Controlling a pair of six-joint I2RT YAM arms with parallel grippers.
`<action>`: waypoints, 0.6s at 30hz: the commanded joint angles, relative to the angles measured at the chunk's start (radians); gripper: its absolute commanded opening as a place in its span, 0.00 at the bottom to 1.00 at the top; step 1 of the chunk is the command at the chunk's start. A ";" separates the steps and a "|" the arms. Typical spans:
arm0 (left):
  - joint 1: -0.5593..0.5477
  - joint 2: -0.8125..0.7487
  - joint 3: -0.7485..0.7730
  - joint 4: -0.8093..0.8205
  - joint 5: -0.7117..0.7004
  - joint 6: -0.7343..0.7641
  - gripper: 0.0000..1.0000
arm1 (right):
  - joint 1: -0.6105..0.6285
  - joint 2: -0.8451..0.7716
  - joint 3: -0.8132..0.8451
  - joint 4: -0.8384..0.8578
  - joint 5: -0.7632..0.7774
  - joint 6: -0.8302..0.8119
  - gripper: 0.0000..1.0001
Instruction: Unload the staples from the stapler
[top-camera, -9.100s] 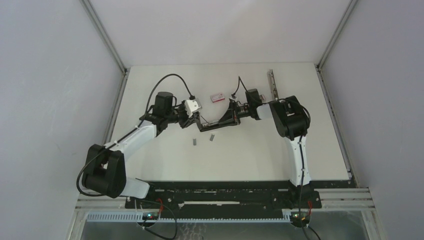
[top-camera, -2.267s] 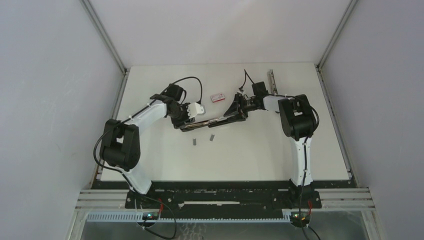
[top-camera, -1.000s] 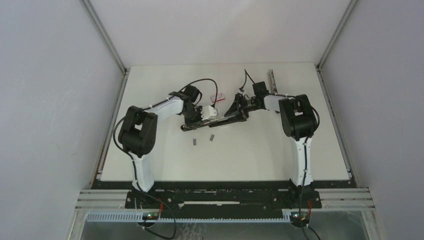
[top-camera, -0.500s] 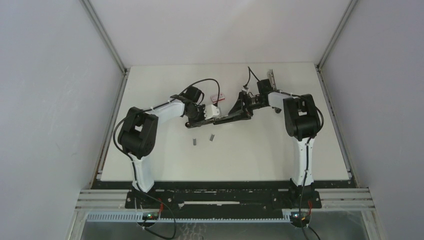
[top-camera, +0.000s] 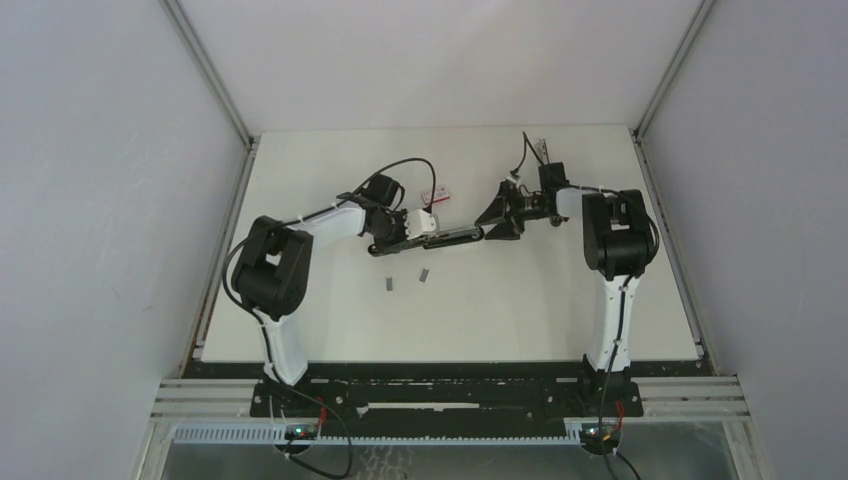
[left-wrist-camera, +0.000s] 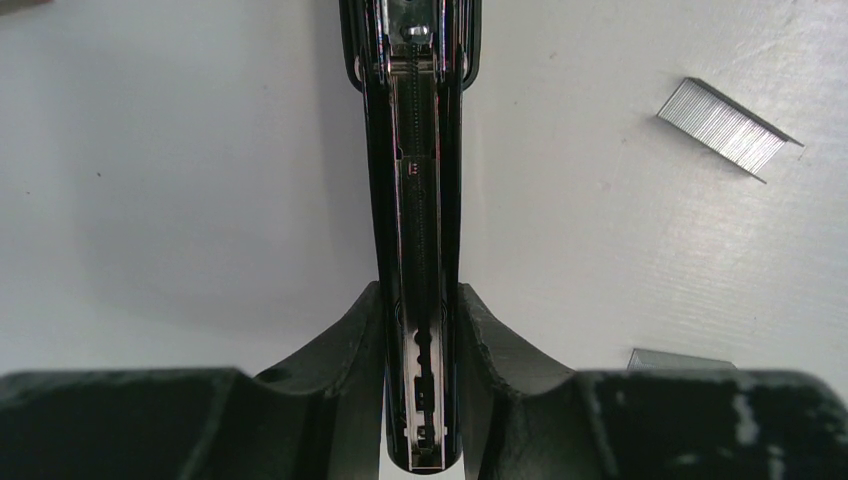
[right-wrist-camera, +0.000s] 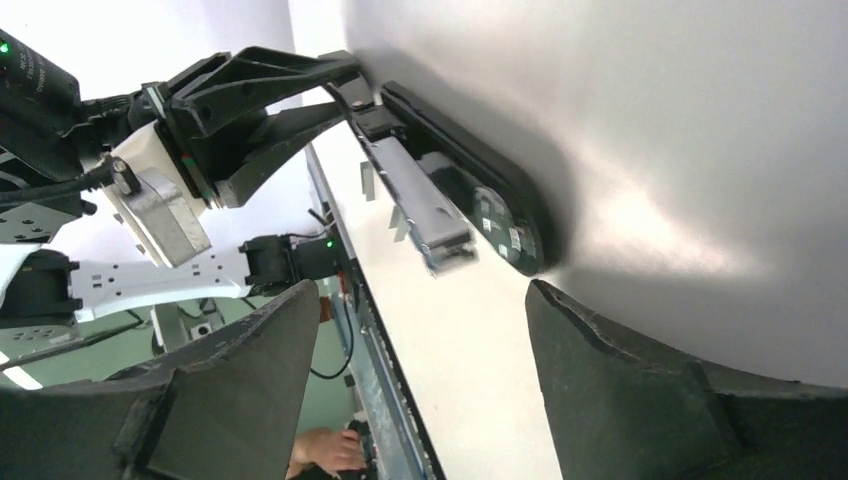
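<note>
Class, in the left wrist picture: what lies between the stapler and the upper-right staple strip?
Only bare table separates stapler from staple strip, as the left wrist view shows.

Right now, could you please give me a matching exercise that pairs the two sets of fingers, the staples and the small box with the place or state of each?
Things:
1. left fingers
2. right fingers
3. staples
4. red-and-white box

Places or states:
A. loose on the table, nearer the arm bases than the stapler
B. spread open, touching nothing
C. closed on the stapler
D. on the far side of the stapler

Pairs: 1-C, 2-B, 3-A, 4-D
</note>
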 joint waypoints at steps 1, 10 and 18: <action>0.010 -0.054 -0.020 -0.038 -0.034 -0.003 0.00 | -0.018 -0.061 -0.068 0.168 0.008 0.049 0.77; 0.010 -0.094 -0.049 0.045 -0.055 -0.058 0.00 | -0.016 -0.169 -0.071 0.026 0.128 -0.155 1.00; 0.010 -0.131 -0.072 0.105 -0.062 -0.051 0.00 | -0.009 -0.189 0.024 -0.125 0.090 -0.315 1.00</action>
